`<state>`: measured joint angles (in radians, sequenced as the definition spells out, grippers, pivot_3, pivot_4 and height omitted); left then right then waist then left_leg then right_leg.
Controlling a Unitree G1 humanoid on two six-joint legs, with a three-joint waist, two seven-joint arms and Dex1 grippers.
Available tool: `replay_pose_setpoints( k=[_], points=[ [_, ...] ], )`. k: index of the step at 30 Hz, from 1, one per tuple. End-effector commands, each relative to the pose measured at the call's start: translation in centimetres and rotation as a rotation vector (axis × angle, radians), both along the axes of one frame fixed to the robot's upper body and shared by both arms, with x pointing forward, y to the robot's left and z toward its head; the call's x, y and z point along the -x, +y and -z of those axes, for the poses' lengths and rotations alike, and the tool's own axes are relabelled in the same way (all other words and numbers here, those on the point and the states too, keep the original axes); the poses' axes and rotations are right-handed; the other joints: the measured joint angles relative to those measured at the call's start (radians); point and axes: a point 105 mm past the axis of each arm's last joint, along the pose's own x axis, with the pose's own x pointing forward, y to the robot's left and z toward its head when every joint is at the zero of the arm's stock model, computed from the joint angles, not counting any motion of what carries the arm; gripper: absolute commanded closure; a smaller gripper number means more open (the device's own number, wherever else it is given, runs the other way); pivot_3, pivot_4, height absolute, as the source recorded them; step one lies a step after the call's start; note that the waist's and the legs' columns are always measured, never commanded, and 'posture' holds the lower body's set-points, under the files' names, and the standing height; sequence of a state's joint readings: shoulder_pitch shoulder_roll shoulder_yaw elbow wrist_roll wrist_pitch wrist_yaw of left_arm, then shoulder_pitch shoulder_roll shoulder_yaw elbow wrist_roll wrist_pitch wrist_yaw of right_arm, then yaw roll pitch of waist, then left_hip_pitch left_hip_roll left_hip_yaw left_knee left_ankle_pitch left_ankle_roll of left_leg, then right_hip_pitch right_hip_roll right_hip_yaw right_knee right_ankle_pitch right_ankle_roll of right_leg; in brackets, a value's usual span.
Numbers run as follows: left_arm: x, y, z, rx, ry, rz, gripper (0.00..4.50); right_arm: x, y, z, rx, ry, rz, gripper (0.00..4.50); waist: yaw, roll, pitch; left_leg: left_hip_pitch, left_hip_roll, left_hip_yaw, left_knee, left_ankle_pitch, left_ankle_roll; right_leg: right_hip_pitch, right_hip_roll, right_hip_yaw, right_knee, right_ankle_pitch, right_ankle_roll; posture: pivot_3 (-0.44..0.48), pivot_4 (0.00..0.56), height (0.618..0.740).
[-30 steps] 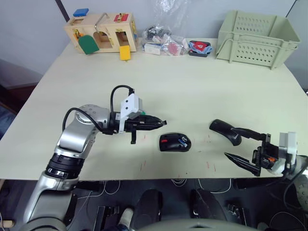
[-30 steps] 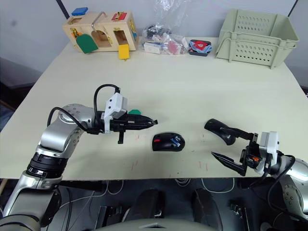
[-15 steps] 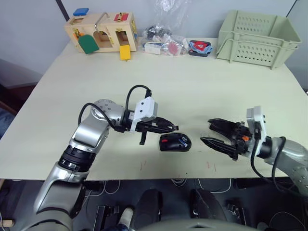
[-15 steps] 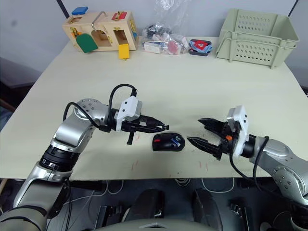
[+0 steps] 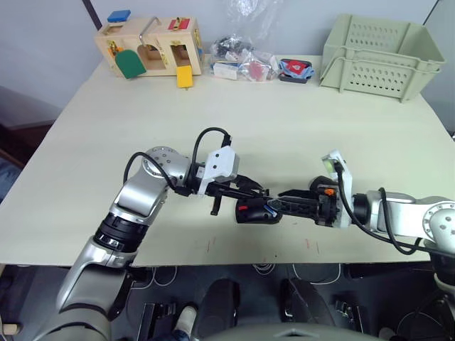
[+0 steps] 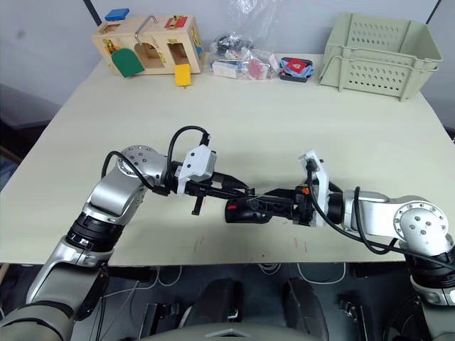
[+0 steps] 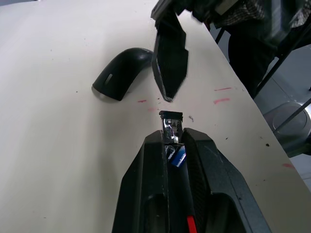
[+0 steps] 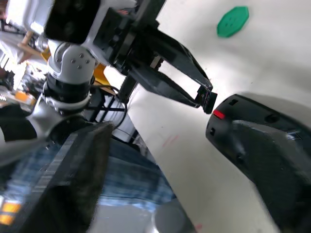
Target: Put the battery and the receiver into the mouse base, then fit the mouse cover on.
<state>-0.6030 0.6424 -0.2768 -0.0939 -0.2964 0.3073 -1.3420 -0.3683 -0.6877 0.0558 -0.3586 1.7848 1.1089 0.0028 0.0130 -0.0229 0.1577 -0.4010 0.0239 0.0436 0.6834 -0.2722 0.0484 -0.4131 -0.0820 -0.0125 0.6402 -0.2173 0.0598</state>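
Observation:
The black mouse base [image 5: 254, 212] with its red patch lies near the table's front edge, the blue-ended battery [image 7: 178, 157] seated in it. My left gripper [image 5: 264, 194] hovers just above the base's left side, shut on the small dark receiver [image 7: 171, 127]. From the right, my right gripper [image 5: 274, 206] reaches the base with its fingers spread, one finger [image 7: 170, 58] hanging close in front of the receiver. The all-black mouse cover [image 7: 121, 73] lies on the table beyond the base, apart from both grippers.
A green octagonal disc [image 8: 232, 20] lies on the table behind the left gripper. Along the far edge stand a wooden toy box [image 5: 149, 46], plastic bags [image 5: 242, 64] and a pale crate [image 5: 377, 53]. The table's front edge runs just below the mouse.
My right gripper swung in from the front right corner to the mouse base. My left gripper moved right with the receiver until it stood over the base.

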Motion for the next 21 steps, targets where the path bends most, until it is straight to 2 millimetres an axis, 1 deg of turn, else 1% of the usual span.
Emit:
replay_pose_setpoints(
  k=[1, 2, 11, 18, 21],
  points=[
    [0.39, -0.35, -0.69, 0.012, -0.037, 0.021, 4.15, -0.02, 0.4, -0.85, -0.034, 0.029, 0.007, 2.42, 0.0, 0.0, 0.0, 0.0, 0.0, 0.0, 0.0, 0.0, 0.0, 0.0, 0.0, 0.0, 0.0, 0.0, 0.0, 0.0, 0.15, 0.74],
    [0.43, -0.34, -0.7, 0.012, -0.037, 0.022, 4.15, -0.03, 0.48, -0.85, -0.032, 0.035, 0.01, 2.83, -0.001, 0.0, 0.0, 0.0, 0.0, 0.0, 0.0, 0.0, 0.0, 0.0, 0.0, 0.0, 0.0, 0.0, 0.0, 0.0, 0.15, 0.74],
    [0.76, -0.67, -0.8, 0.01, -0.042, 0.046, 4.15, -0.31, 0.97, -0.71, -0.022, 0.067, 0.028, 2.83, -0.001, 0.0, 0.0, 0.0, 0.0, 0.0, 0.0, 0.0, 0.0, 0.0, 0.0, 0.0, 0.0, 0.0, 0.0, 0.0, 0.15, 0.74],
    [1.04, -0.69, -0.83, 0.009, -0.036, 0.051, 4.15, -0.64, 0.6, -0.5, -0.004, 0.067, 0.049, 2.83, -0.001, 0.0, 0.0, 0.0, 0.001, 0.0, 0.0, 0.0, 0.0, 0.0, 0.0, 0.0, 0.0, 0.0, 0.0, 0.0, 0.15, 0.74],
    [0.8, -0.57, -0.88, 0.008, -0.034, 0.038, 4.15, -0.65, 0.23, -0.38, 0.003, 0.066, 0.049, 2.83, -0.001, 0.0, 0.0, 0.0, 0.002, 0.0, 0.0, 0.0, 0.0, 0.0, 0.0, 0.0, -0.001, 0.0, 0.0, 0.0, 0.15, 0.74]
  ],
)
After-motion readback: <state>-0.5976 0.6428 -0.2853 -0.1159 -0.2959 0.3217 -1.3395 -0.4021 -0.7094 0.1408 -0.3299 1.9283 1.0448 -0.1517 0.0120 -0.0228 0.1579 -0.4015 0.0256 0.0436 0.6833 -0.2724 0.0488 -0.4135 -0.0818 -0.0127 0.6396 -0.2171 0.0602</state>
